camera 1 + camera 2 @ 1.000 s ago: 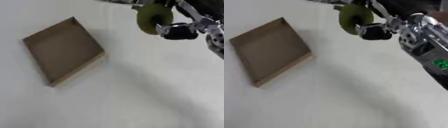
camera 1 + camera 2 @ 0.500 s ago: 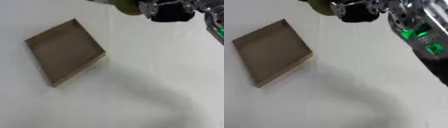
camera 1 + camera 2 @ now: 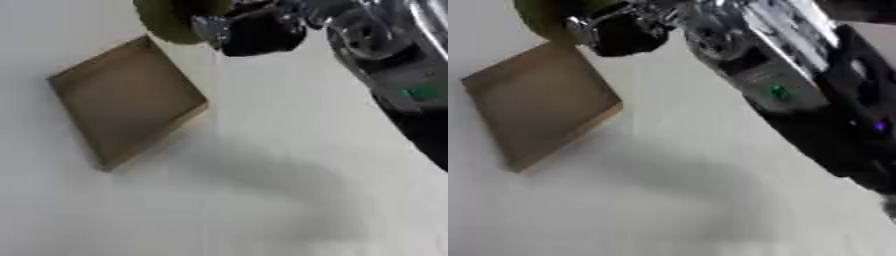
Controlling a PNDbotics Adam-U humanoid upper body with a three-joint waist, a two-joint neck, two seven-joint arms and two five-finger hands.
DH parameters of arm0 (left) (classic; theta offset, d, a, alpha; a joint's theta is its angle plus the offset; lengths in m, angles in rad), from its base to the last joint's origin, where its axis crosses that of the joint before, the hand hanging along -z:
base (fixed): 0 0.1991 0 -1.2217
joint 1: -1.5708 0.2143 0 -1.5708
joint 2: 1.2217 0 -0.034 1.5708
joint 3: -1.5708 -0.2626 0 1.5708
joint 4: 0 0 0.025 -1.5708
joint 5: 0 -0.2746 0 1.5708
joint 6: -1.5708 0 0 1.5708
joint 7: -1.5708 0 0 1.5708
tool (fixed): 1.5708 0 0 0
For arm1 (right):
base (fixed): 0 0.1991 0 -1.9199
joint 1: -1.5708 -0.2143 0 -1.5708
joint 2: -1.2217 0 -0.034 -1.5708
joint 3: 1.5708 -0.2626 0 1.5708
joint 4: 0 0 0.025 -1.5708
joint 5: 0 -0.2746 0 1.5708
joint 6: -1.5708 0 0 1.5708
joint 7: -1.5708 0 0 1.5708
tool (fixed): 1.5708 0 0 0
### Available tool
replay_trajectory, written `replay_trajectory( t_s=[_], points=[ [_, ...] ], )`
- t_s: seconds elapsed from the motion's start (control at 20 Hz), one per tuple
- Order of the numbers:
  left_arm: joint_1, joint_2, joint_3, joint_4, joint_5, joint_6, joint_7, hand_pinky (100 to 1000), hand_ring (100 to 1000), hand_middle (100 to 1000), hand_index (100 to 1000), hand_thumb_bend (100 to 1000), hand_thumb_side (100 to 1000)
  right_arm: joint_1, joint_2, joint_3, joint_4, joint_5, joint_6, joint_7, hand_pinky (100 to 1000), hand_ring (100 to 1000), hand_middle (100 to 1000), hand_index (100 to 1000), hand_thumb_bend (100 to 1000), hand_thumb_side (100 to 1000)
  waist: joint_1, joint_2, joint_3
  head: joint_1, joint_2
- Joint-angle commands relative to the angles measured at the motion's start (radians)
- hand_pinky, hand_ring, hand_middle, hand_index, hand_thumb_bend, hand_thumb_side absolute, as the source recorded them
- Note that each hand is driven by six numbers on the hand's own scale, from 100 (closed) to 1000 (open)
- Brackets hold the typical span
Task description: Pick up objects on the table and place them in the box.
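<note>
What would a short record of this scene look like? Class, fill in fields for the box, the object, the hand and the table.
box: brown, shallow, lying askew on the table, nothing visible inside
object: olive-green, rounded, at the top edge, just beyond the box's far corner
right hand: black, fingers curled on the object, held above the table
left hand: not in view
table: white

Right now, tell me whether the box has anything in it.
Empty. The brown box shows only its bare floor; the olive-green object is held in the right hand, above the box's far corner.
</note>
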Motion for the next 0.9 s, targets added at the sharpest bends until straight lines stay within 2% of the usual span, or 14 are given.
replay_trajectory(
  t_s=[0.05, 0.45, 0.7, 0.9],
  points=[
    [-0.008, 0.025, 0.000, -0.017, 0.006, -0.007, -0.004, 762, 763, 661, 827, 100, 647, -0.021, 0.080, 0.022, 0.098, 0.049, -0.025, -0.014, 660, 570, 593, 734, 100, 205, 0.012, -0.018, 0.005, -0.013, -0.003],
    [-0.014, 0.018, -0.005, -0.017, 0.015, -0.012, -0.016, 763, 763, 661, 826, 100, 646, 0.015, 0.218, 0.044, 0.397, 0.134, -0.076, -0.126, 664, 571, 590, 733, 100, 215, 0.017, -0.010, 0.019, -0.029, -0.011],
    [-0.012, 0.012, -0.004, -0.017, 0.016, -0.014, -0.021, 763, 763, 662, 826, 100, 645, 0.037, 0.259, 0.029, 0.525, 0.161, -0.103, -0.193, 666, 572, 587, 732, 100, 216, 0.019, -0.006, 0.024, -0.033, -0.013],
    [-0.011, 0.009, -0.003, -0.017, 0.017, -0.013, -0.024, 763, 763, 662, 826, 100, 645, 0.043, 0.280, 0.019, 0.568, 0.166, -0.117, -0.237, 669, 573, 585, 732, 100, 209, 0.020, -0.004, 0.024, -0.035, -0.012]
  ],
)
